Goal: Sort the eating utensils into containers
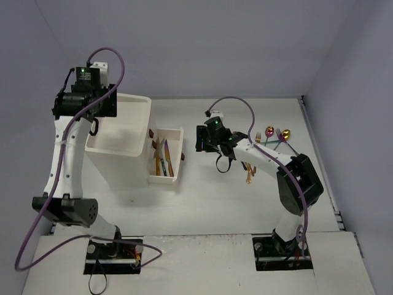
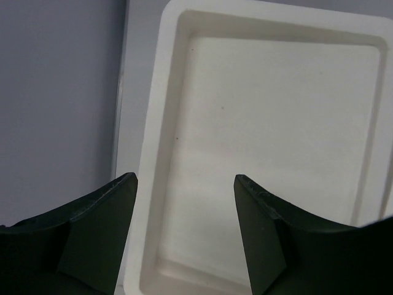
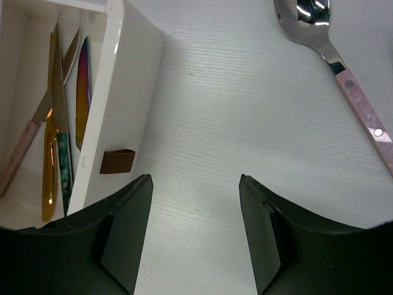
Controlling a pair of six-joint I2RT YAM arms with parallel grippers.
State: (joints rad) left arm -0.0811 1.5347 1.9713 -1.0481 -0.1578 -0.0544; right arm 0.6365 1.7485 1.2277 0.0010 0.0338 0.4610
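The white surface (image 1: 209, 203) carries the tall drawer unit (image 1: 116, 166) at the left. Its top drawer (image 2: 166, 123) shows nothing inside, and the left jaws hang above it, spread wide and holding nothing. Just beside the unit sits a pulled-out drawer (image 1: 166, 180) holding several knives (image 3: 58, 123), laid lengthwise with their tips away from the wrist camera. The right jaws, likewise parted and empty, hover over the surface between that drawer and a silver spoon (image 3: 339, 69) with a pink riveted handle. Its bowl lies toward the top of the wrist view, and its long axis slants down to the right. Well apart, near the far right edge, lies a cluster of utensils (image 1: 276, 135), gold and iridescent, not yet sorted. The spoon looks light, rigid and slick, and it lies flat, so the best hold is probably across the handle near the neck, with the jaws set square to its axis.
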